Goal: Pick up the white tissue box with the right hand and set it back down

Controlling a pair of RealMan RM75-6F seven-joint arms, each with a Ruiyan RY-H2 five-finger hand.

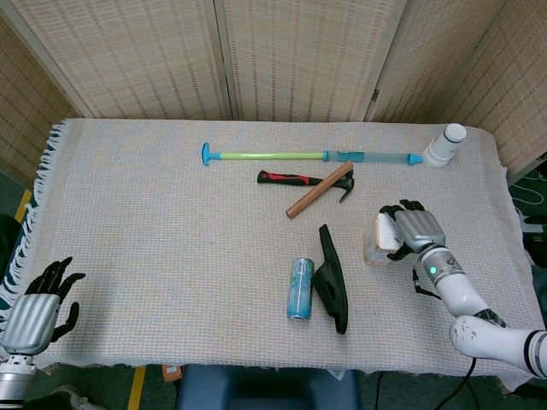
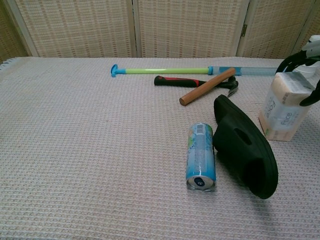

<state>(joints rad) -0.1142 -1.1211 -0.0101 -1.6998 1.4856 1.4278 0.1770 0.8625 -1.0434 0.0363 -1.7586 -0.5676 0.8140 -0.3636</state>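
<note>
Two hands show in the head view, one at the lower left and one at the right middle. At the lower left, the left hand (image 1: pixel 38 307) is over the corner of the woven table cloth (image 1: pixel 154 213) with its black fingers spread and nothing in them. Toward the upper middle lies a long green and blue rod (image 1: pixel 308 156), and just below it a hammer (image 1: pixel 309 184) with a red and black handle and a separate wooden stick lying across it. Lower, near the centre, a blue can (image 1: pixel 300 289) lies on its side, touching or nearly touching a black slipper (image 1: pixel 332 282) on its right. Further right stands the white tissue box (image 1: pixel 381 240), upright on the cloth at the right middle of the frame. The right hand (image 1: pixel 408 232) is against the box's right side: its dark fingers (image 2: pixel 290 61) arch over the top edge of the box, and the thumb shows lower down at the box's right face; the fingers are curled about the box, though whether they press it firmly cannot be told. At the upper right stands a white bottle (image 1: pixel 445 145), well apart from the box
</note>
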